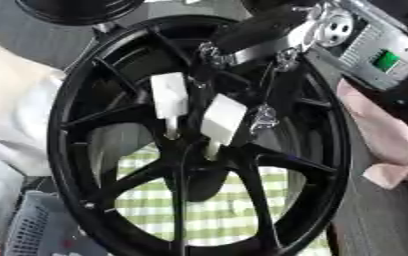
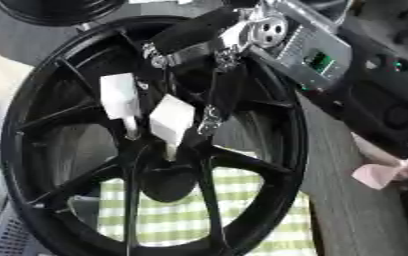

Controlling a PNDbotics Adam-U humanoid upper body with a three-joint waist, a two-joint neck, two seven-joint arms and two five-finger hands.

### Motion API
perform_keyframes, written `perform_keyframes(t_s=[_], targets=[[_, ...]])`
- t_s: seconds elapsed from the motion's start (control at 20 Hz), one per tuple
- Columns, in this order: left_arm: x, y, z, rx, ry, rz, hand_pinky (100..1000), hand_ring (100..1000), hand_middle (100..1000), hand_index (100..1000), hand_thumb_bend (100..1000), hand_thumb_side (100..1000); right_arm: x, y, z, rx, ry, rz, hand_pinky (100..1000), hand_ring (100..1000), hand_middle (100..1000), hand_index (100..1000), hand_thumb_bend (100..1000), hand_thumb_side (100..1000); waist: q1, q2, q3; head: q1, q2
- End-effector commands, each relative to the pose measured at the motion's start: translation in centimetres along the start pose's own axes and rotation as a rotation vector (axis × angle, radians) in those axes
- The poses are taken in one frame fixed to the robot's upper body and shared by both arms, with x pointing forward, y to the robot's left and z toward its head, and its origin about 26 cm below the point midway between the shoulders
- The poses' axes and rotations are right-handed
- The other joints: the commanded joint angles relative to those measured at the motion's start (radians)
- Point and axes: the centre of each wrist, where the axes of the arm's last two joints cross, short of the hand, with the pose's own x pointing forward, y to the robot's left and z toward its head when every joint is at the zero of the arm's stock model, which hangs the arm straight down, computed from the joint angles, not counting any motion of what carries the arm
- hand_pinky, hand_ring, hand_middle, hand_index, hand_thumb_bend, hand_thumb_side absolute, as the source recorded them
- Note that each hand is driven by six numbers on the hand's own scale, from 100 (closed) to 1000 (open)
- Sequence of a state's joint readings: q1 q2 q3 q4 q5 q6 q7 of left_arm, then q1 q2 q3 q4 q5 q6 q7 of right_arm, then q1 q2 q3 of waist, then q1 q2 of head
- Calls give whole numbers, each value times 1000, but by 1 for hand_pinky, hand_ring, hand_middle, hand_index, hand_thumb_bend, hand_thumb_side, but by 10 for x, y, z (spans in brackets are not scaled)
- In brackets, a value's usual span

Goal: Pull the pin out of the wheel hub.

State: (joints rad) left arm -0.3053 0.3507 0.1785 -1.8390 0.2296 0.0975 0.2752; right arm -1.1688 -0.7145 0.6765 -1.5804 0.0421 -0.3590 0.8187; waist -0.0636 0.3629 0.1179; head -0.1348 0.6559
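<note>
A black spoked wheel [image 1: 326, 150] stands tilted and fills the view. Two white block-headed pins stick into its hub [image 1: 194, 150]: the left pin [image 1: 169, 95] and the right pin [image 1: 223, 117]. My right hand [image 1: 251, 35], black with silver joints, comes in from the upper right over the rim. Its fingers [image 2: 212, 115] reach down through the spokes, and together with the thumb they close on either side of the right pin's head. The left pin stands free. My left hand shows in neither view.
A green-and-white checked cloth [image 1: 216, 210] lies under the wheel. A grey basket [image 1: 32, 225] is at the lower left, white fabric [image 1: 15, 100] at the left, pink cloth [image 1: 382, 135] at the right. Another black wheel [image 1: 76, 10] sits at the top left.
</note>
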Motion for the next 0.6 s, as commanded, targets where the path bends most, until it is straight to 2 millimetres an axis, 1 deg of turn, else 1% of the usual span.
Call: perform_keyframes(t_s=[0.05,0.35,0.6], targets=[[6,2,-3,-2,-24,-5,655,730,582,714,698,497,5,-13,10,46,-55,70,780,550,385,517,423,100,6,-18,1,-2,-13],[6,2,-3,-3,-24,-6,655,730,582,714,698,497,11,-20,15,19,-59,59,777,545,379,511,420,100,6,-19,0,-3,-10],[7,2,-4,0,-26,-7,656,731,583,714,698,497,16,-42,34,-68,-46,73,769,532,366,499,413,100,8,-25,-1,1,-10]])
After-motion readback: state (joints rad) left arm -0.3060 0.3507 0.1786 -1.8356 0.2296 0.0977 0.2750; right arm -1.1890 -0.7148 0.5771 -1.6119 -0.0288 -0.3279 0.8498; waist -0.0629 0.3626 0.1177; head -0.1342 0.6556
